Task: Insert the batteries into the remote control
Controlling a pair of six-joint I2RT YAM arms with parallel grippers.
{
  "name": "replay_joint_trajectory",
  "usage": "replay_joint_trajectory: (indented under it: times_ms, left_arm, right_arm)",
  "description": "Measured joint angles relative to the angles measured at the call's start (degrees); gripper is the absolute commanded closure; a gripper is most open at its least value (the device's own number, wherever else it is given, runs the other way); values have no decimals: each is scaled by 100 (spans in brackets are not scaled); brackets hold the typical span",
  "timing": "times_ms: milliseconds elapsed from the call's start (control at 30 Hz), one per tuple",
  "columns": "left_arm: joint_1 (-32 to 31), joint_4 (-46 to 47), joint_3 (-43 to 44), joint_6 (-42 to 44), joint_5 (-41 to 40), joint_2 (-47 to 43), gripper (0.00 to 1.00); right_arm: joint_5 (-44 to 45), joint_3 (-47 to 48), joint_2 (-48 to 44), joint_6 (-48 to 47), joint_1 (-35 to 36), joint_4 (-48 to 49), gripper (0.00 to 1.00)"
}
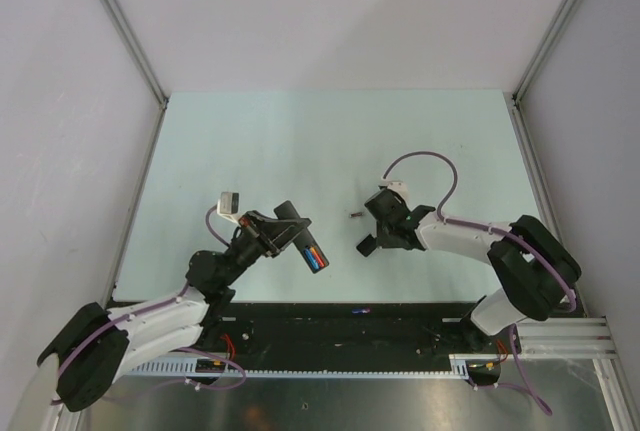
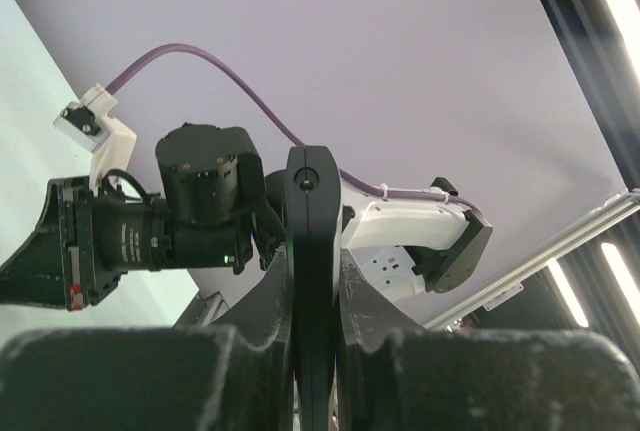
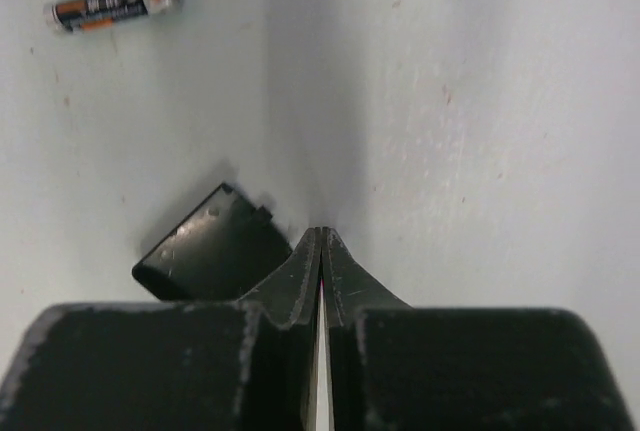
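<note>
The left pincer (image 2: 312, 291) clamps narrowly on the broad faces of the remote control (image 1: 303, 239) and holds it raised off the table (image 1: 250, 141), with coloured cells (image 1: 316, 256) showing in the end farthest from its fingers. The right pincer (image 3: 320, 251) rests low over the table with its jaws pressed together and nothing between them. A loose battery (image 3: 115, 3) lies flat, well ahead of its tips and off to their left. A black battery cover (image 3: 210, 251) lies just left of the tips; whether it touches them cannot be told.

The battery looks light, rigid and smooth-skinned, so it is likely to roll or squirt out of a careless pinch. The surest hold is probably across the middle of its barrel, with the jaws square to its length and both ends left free for seating. The slim, stiff remote seems best gripped as it is now, by its broad faces.
</note>
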Motion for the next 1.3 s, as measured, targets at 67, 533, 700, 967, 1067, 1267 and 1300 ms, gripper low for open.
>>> replay_joint_trajectory:
  times_ms: [67,533,700,967,1067,1267,1300]
  left_arm:
    - [0,-15,0,0,0,59,100]
    - [0,-44,0,2,-2,181,100]
    - [0,-44,0,0,-2,184,100]
    - [0,-46,0,0,2,205,100]
    - [0,-46,0,0,4,199,100]
    - [0,-55,0,0,0,138,100]
    - [0,-55,0,0,0,138,100]
  right_arm:
    - [-24,52,68,-155,-114,98,93]
    - [20,337,297,-573,-188,101,99]
    - [334,317,-192,-348,-74,-518,100]
    - [160,57,-208,83,739,-575,100]
    - [133,61,-42,173,761,-431,100]
    - [129,94,83,188,568,-129,100]
    - [127,105,111,166,520,-63,100]
